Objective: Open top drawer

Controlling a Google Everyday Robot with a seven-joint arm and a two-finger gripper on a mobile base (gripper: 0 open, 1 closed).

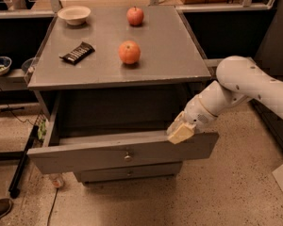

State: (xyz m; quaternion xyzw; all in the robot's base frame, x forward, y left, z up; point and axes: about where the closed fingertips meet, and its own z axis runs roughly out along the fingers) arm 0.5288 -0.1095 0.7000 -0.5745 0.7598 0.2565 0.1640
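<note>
The top drawer [85, 155] stands far out under the grey surface [170, 55]. Our tool [181, 132] sits at the upper edge of the drawer's front panel, near the right end; we cannot tell if it is open or closed. We think a further pull from this side could twist the drawer or bring it off its rails.

The tool [181, 132] sits under the tabletop's [170, 55] right front corner; up-left of it lie a near orange [129, 52], far apple [135, 16], candy bar [77, 52], bowl [74, 14].
</note>
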